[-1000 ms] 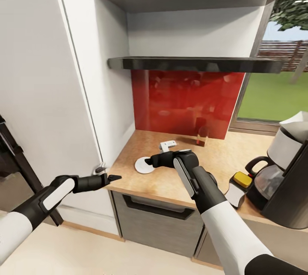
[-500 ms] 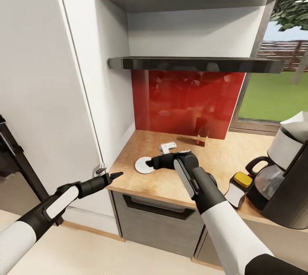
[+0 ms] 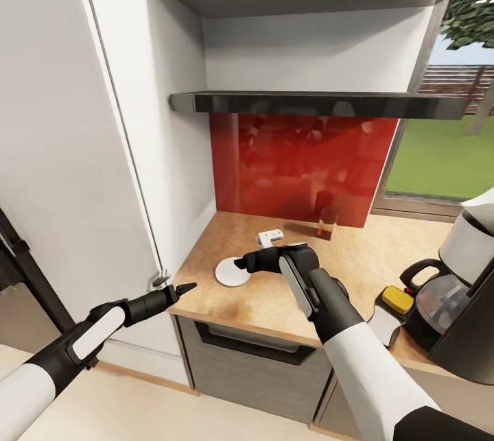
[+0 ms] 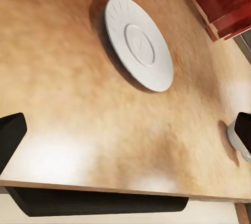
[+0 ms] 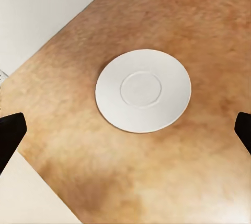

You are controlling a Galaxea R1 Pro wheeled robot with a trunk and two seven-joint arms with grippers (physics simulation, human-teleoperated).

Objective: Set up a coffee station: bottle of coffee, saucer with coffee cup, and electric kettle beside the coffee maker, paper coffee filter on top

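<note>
**Q:** What worries you most from here?

**A:** I'm hovering my right gripper [image 3: 240, 265] over the saucer [image 3: 232, 271], jaws spread wide and holding nothing. The dish lies flat on the table [image 3: 357, 259], so I reckon a shallow grab could skid off the thin rim or shove it along the top. My left gripper [image 3: 184, 287] sits just off the table's front edge; through its wrist camera the jaws look released and empty too, and I could clip that edge if I swing in carelessly.

**Q:** And the surroundings?

**A:** Tan, speckled wood-look table over glossy grey cabinets [image 3: 247, 359], red backsplash [image 3: 302, 167], dark shelf [image 3: 309, 103] above. The coffee maker [image 3: 466, 297] is well apart from the saucer, by the window, so there's a long carry.
</note>
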